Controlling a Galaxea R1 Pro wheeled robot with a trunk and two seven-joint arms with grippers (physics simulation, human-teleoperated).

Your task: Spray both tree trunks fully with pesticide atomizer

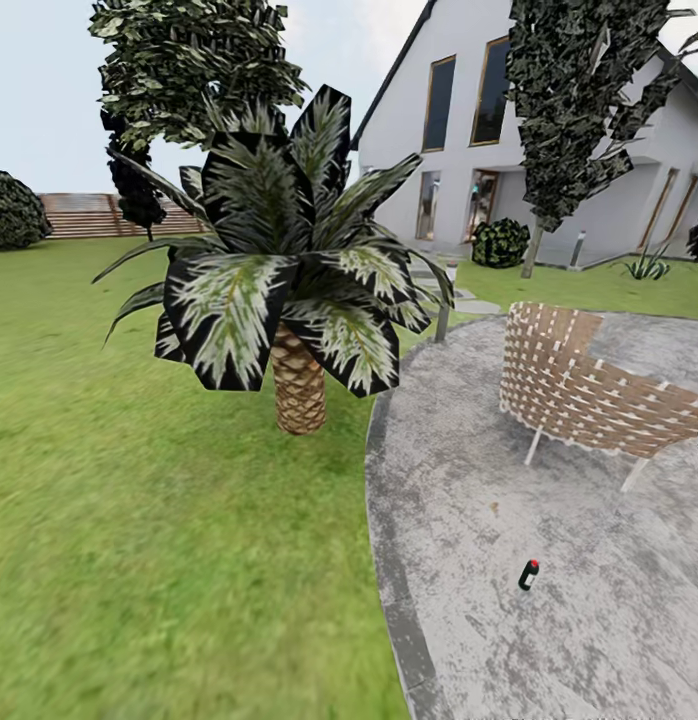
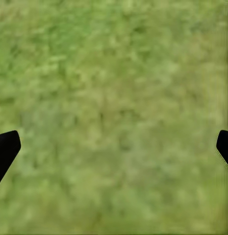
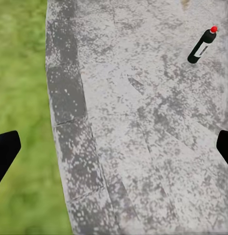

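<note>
Both grippers are wide open and empty: the left gripper [image 2: 114, 147] has nothing but lawn [image 2: 114, 73] between its fingers, and the right gripper [image 3: 114, 147] hangs over the grey paving [image 3: 143, 147] with the pesticide atomizer [image 3: 202, 45] standing well beyond one fingertip, off to the side. I'd roll closer and centre the bottle between the right fingers before dropping down (it's standing upright, so close the fingers around its sides). The head view adds context the wrist cams miss: the atomizer [image 1: 529, 574] sits on the patio near a wicker chair [image 1: 589, 390], with a palm [image 1: 289, 300] by the edge.

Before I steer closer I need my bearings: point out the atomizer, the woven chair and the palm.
atomizer [image 1: 529, 574]: head view, middle of its dark body.
atomizer [image 3: 201, 47]: right wrist view, dark body below the red cap.
woven chair [image 1: 579, 385]: head view, woven back.
palm [image 1: 298, 385]: head view, scaly trunk.
</note>
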